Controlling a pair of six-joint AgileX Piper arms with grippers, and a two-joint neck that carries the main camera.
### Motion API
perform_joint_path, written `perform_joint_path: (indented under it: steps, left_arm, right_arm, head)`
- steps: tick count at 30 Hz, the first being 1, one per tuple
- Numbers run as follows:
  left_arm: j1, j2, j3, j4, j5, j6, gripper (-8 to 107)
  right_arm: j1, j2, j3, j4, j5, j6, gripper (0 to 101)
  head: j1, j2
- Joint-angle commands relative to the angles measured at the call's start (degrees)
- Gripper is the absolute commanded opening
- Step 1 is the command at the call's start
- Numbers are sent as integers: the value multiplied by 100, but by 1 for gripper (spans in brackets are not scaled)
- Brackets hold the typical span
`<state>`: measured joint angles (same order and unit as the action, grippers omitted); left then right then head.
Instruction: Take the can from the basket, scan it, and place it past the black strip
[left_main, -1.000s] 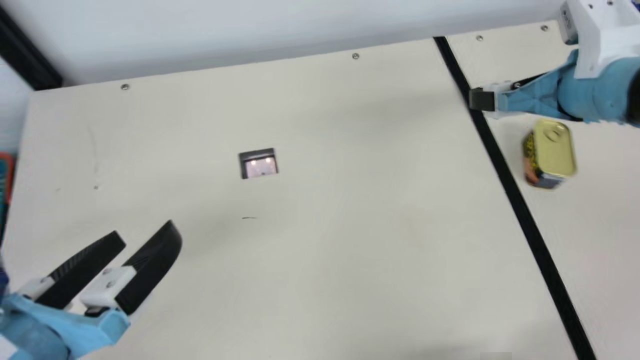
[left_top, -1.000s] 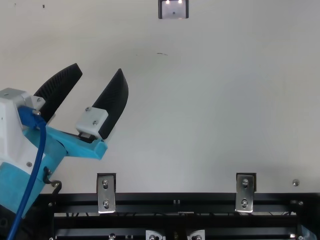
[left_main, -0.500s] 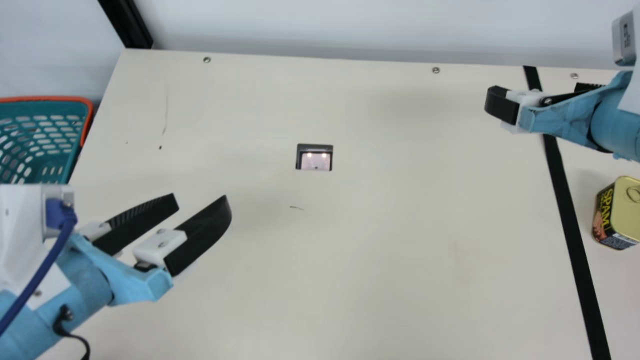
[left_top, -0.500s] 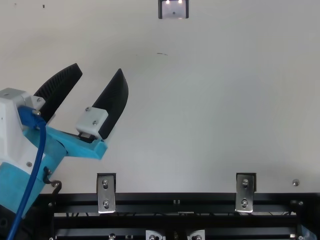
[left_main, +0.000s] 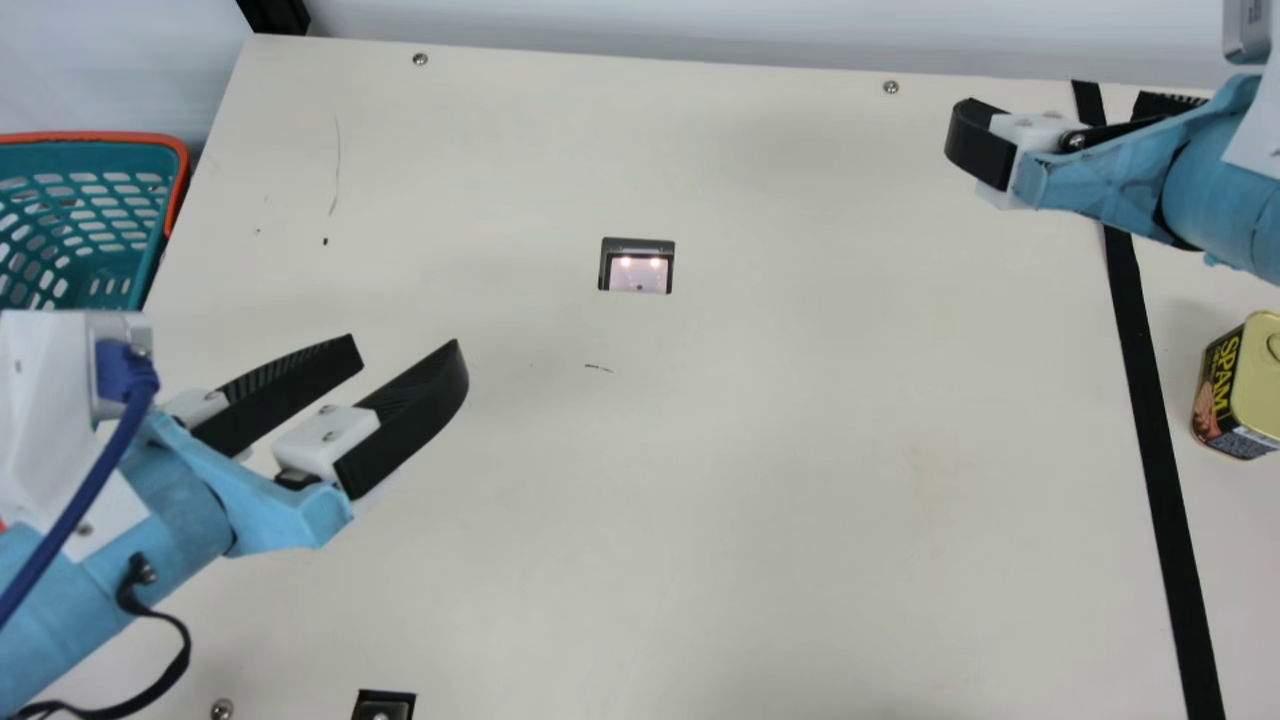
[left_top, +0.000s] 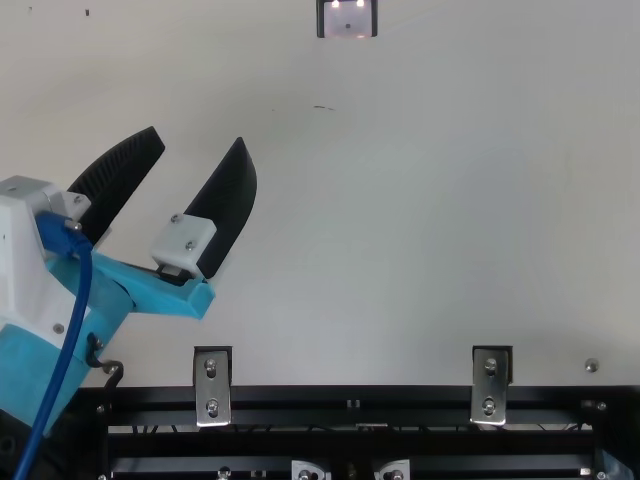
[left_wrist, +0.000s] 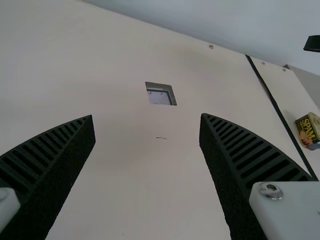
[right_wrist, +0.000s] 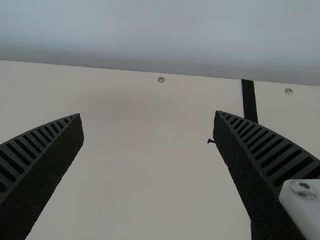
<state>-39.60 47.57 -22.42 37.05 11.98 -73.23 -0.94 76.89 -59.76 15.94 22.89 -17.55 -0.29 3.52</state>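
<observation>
Can past black strip; cream table; pale wall beyond; left hand, right hand spread

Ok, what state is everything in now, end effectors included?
Can: upright past the black strip, ungripped.
Scanner: two bright spots in its window.
Basket: upright, open-topped.
Left end effector: open, holding nothing.
Right end effector: open, holding nothing.

One can, one basket, one scanner, one black strip, two end effectors
</observation>
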Motion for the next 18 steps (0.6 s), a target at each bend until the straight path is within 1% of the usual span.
perform_joint_path:
  steps: [1,5,10,15,18]
  left_arm:
    - [96,129,-93,-263,-50,367,90]
    - [459,300,-340,-482,-154,858,90]
    - [1009,276,-579,-671,-269,1375,90]
    - [1645,80,-706,-774,-405,1814,90]
    - [2026,-85,-721,-852,-504,2052,90]
  right_arm:
    - [0,0,0,0,0,0,101]
    - [27,5,-14,-99,-17,81,101]
    - [128,1,-29,-322,-138,292,101]
    - [273,-67,9,-488,-339,492,101]
    - [370,-161,93,-577,-518,582,101]
  head:
    - [-32,68]
    - [-32,68]
    - [-32,68]
    - [-32,68]
    - [-32,68]
